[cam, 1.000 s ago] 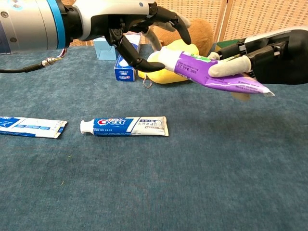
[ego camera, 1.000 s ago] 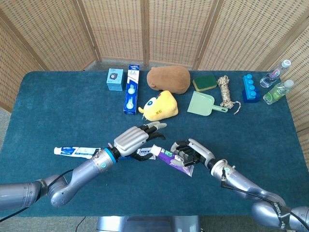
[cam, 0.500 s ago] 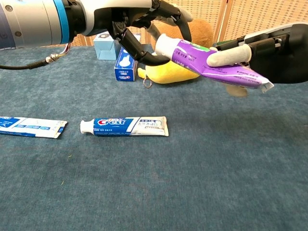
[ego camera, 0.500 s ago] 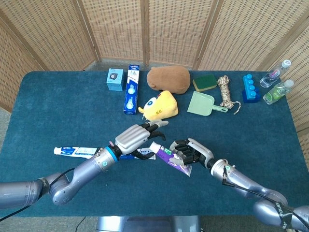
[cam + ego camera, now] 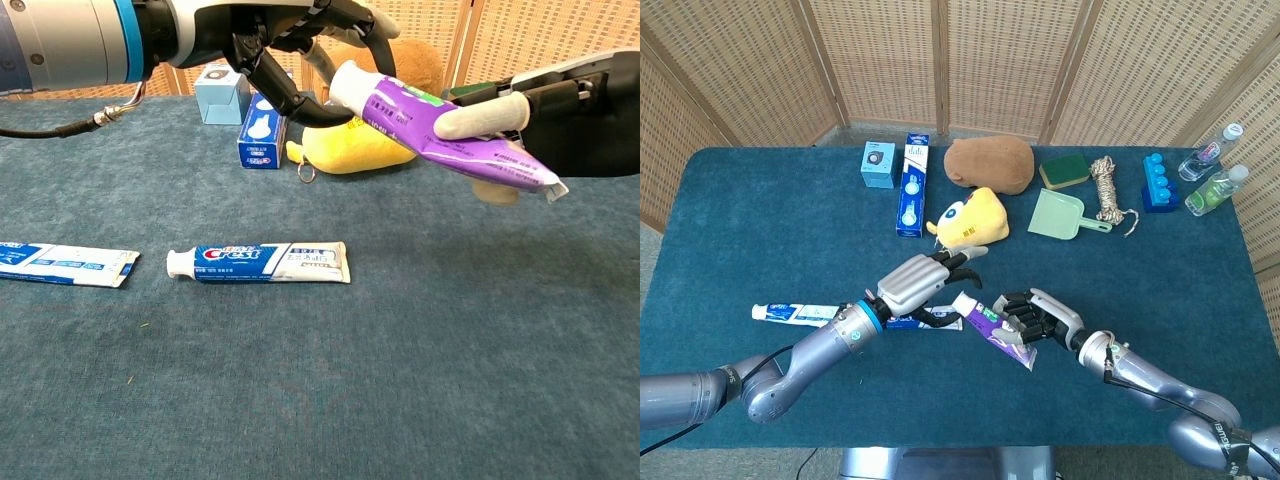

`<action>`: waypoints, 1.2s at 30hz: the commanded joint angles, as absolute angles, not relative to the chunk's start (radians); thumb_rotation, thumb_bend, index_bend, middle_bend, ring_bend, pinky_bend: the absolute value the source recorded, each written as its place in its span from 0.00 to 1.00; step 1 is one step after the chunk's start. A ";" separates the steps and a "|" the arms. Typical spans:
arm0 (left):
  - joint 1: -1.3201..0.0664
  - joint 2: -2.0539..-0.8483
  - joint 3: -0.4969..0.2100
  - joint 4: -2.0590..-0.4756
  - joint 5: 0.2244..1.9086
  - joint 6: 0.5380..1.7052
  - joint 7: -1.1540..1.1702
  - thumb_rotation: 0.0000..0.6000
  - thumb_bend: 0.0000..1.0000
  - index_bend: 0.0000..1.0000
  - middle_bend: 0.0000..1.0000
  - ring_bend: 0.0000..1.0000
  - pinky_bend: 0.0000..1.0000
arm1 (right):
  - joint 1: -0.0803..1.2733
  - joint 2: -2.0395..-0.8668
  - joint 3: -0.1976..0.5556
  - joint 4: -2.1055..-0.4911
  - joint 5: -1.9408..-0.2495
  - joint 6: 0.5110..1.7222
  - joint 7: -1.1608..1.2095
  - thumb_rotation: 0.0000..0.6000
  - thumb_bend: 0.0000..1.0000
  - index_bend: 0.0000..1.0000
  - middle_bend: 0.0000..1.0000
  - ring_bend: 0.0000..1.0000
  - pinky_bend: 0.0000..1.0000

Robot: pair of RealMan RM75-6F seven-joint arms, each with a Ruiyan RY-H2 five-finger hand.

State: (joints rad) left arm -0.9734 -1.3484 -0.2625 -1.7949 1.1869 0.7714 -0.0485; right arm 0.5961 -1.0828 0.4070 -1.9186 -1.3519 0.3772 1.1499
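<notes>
Since a second ago our right hand [image 5: 560, 120] has tipped the purple tube [image 5: 440, 130] so its white cap end sits higher and further toward our left hand [image 5: 270, 40], which has drawn up and back a little; the tube's crimped tail now droops lower on the right. Our right hand grasps the tube around its middle and tail, a pale fingertip [image 5: 480, 118] lying along its top, and carries it in the air above the blue cloth of the table [image 5: 760, 230]. Our left hand holds nothing that we can see: its dark fingers [image 5: 285, 95] are spread and curled around the cap end, very near it, but we cannot tell from either view whether they touch.

We judge the tube light and soft, with a smooth, slick skin that gives under pressure, so a hard squeeze at the belly could dent it or force paste toward the cap. The stiff parts are the cap with its shoulder and the flat crimp, and the shoulder just behind the cap looks the surest place for our left hand to take hold.

Below on the cloth lie a Crest toothpaste tube [image 5: 258, 262] and another toothpaste tube.
</notes>
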 commanded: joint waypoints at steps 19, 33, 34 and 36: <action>-0.987 -1.346 -0.261 -1.795 1.170 0.771 -0.056 1.00 0.34 0.36 0.07 0.00 0.20 | 0.634 -1.061 0.338 -1.898 -1.393 0.415 1.182 1.00 0.51 0.94 0.75 0.71 0.71; -0.998 -1.335 -0.262 -1.792 1.186 0.757 -0.080 1.00 0.34 0.26 0.04 0.00 0.19 | 0.649 -1.048 0.319 -1.906 -1.488 0.445 1.382 1.00 0.51 0.94 0.75 0.71 0.71; -0.999 -1.334 -0.263 -1.793 1.185 0.756 -0.084 1.00 0.34 0.26 0.04 0.00 0.19 | 0.652 -1.046 0.314 -1.904 -1.500 0.449 1.393 1.00 0.51 0.94 0.75 0.71 0.71; -1.000 -1.333 -0.263 -1.795 1.186 0.754 -0.087 1.00 0.34 0.27 0.04 0.00 0.19 | 0.663 -1.043 0.298 -1.894 -1.525 0.455 1.403 1.00 0.51 0.94 0.75 0.71 0.71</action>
